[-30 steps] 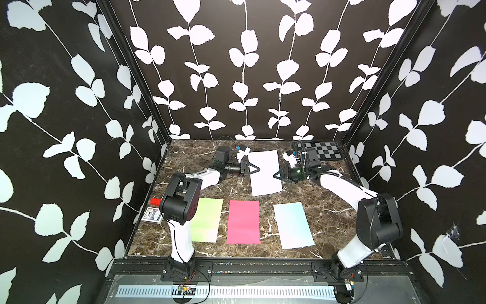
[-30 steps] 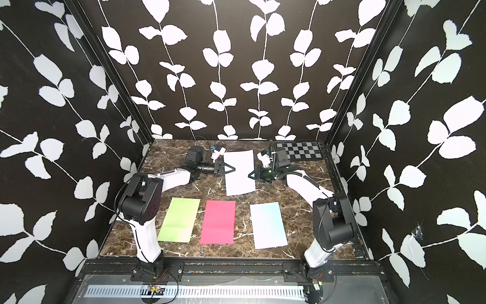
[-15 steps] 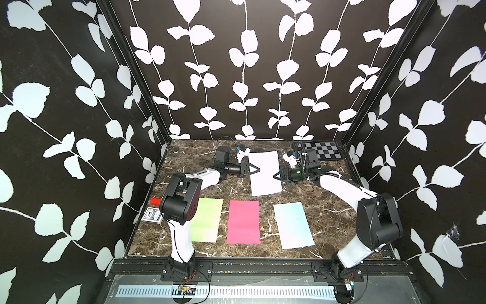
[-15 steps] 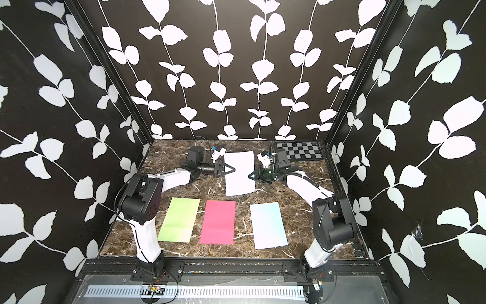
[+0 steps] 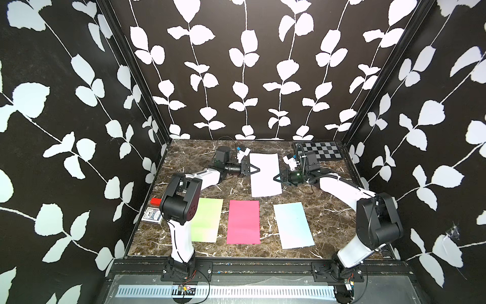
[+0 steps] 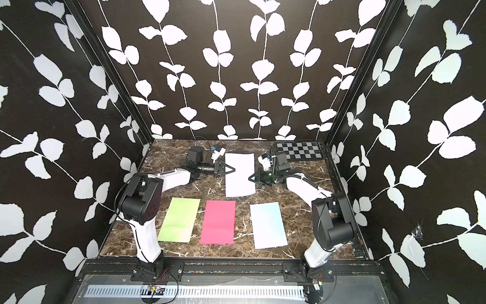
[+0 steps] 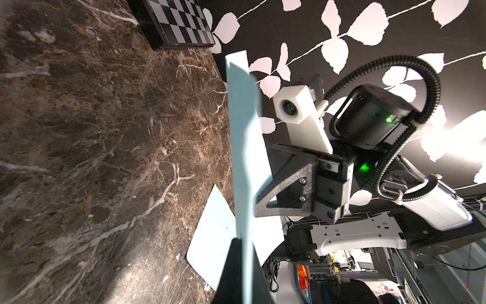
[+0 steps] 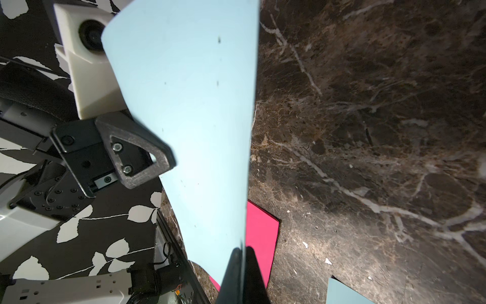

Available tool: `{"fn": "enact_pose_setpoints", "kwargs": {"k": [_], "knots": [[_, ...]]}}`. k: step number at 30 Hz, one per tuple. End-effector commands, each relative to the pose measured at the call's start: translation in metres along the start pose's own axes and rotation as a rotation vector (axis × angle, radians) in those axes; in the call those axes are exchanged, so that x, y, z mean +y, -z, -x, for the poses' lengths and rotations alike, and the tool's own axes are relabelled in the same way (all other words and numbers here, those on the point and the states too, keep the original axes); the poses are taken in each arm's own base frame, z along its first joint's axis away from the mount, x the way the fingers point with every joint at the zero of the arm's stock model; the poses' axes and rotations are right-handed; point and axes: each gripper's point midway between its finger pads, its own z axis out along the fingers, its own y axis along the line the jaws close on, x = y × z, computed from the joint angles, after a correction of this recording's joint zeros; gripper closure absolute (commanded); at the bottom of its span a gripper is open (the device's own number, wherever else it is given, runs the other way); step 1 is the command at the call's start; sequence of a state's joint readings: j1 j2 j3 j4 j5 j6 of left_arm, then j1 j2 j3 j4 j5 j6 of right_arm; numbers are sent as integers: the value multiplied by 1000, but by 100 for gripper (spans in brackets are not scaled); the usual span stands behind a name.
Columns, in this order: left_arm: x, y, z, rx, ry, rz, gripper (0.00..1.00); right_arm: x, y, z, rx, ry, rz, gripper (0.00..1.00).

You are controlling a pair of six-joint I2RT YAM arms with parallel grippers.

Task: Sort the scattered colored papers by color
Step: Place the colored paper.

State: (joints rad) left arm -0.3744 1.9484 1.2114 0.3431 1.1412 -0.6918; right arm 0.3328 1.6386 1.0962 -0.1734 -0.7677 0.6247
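Note:
A light blue paper [image 5: 264,173], washed out to white in both top views, hangs above the back middle of the marble table [image 5: 184,163]. My left gripper [image 5: 259,169] is shut on its left edge and my right gripper [image 5: 274,178] is shut on its right edge. In the left wrist view that sheet [image 7: 242,158] runs edge-on from my shut left gripper [image 7: 243,263]; in the right wrist view it [image 8: 197,105] fans out from my shut right gripper [image 8: 240,268]. Near the front lie a green paper [image 5: 206,221], a pink paper [image 5: 244,222] and a blue paper [image 5: 293,225], side by side and apart.
A black-and-grey checkerboard panel [image 5: 320,151] lies in the back right corner. A small patterned card box [image 5: 152,214] and a red block [image 5: 155,201] sit by the left wall. Black walls with white leaves close in three sides.

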Motion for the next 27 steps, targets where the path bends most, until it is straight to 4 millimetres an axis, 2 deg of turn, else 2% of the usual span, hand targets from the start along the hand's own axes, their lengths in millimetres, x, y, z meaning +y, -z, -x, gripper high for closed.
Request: {"fn": "enact_pose_setpoints", "kwargs": {"k": [1,2,3,6,9,11,15,20,27], "knots": [[-27,3,12,-14,-73,-27,100,5,5,-2,-15,19,20,100],[-27,3,11,-12,-73,-28,100,4,5,-2,-14,18,18,96],[-27,3,11,-13,-72,-26,100,4,5,-3,-14,16,16,86],[-28,4,11,-14,-75,-24,100,14,14,0,-37,41,27,76],[-34,5,12,-17,-89,-17,100,14,20,-1,-50,53,-1,60],[-38,6,12,-19,-99,-11,100,12,27,-1,-65,63,-44,53],[-56,1,8,-10,-122,-12,100,5,47,-1,-120,87,-147,43],[-87,-18,-2,6,-159,-19,100,-6,81,-2,-228,95,-273,40],[-126,-56,-20,-9,-160,-56,100,-16,153,-10,-451,112,-470,32]]}}
